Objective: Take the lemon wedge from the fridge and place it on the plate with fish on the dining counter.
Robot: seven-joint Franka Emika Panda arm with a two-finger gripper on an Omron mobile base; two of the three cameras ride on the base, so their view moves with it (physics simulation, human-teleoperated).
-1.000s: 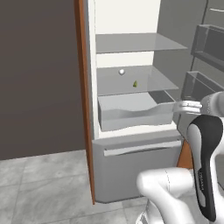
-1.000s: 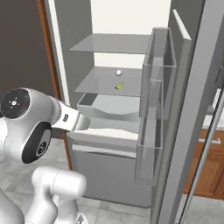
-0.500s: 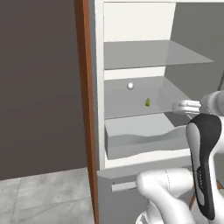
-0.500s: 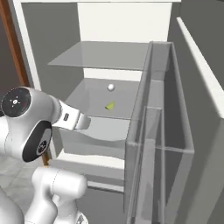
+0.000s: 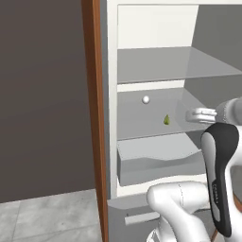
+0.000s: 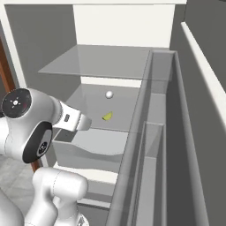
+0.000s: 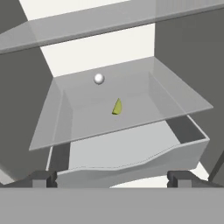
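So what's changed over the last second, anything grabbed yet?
Nothing grabbed. The base has driven closer to the fridge, so its open interior looms larger in both base views. The pincer stays open and empty, short of the shelf. The lemon wedge and the small white ball sit apart on the glass shelf, unmoved.

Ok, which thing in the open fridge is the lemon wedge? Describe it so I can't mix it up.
Look in the open fridge, at the lower glass shelf just above the clear drawer. The lemon wedge lies near the shelf's middle, in front of the small white ball. It is yellow-green and pointed; the ball is round and white.
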